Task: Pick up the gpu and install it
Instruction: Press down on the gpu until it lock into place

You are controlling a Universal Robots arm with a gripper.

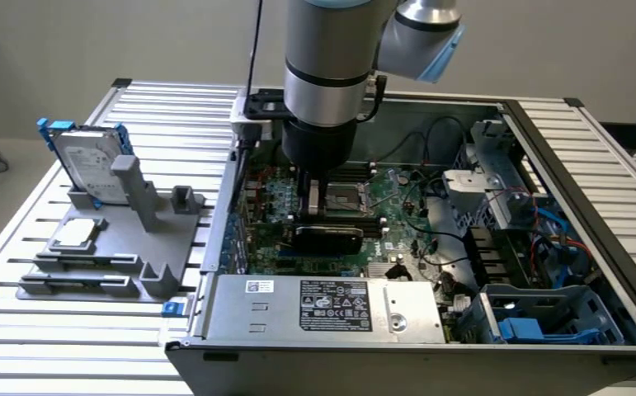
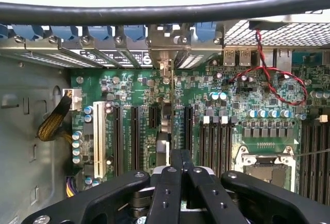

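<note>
The gpu (image 1: 327, 238) stands on edge over the green motherboard (image 1: 406, 198) inside the open computer case, its glossy black cover facing the front of the exterior view. My gripper (image 1: 315, 216) comes straight down onto its upper edge. In the wrist view the black fingers (image 2: 172, 183) meet with no gap at my gripper (image 2: 180, 157). The gpu (image 2: 165, 126) runs away from them as a thin edge-on strip between the expansion slots. Its metal bracket end (image 2: 165, 49) sits at the case's rear slot openings. How deep the card sits in its slot is hidden.
A silver hard drive in a blue frame (image 1: 87, 161) stands on a grey fixture (image 1: 109, 239) at the exterior view's left. The power supply (image 1: 329, 309) lies along the case front. CPU socket (image 2: 263, 165), memory slots (image 2: 216, 141) and red-black wires (image 2: 268, 80) flank the card.
</note>
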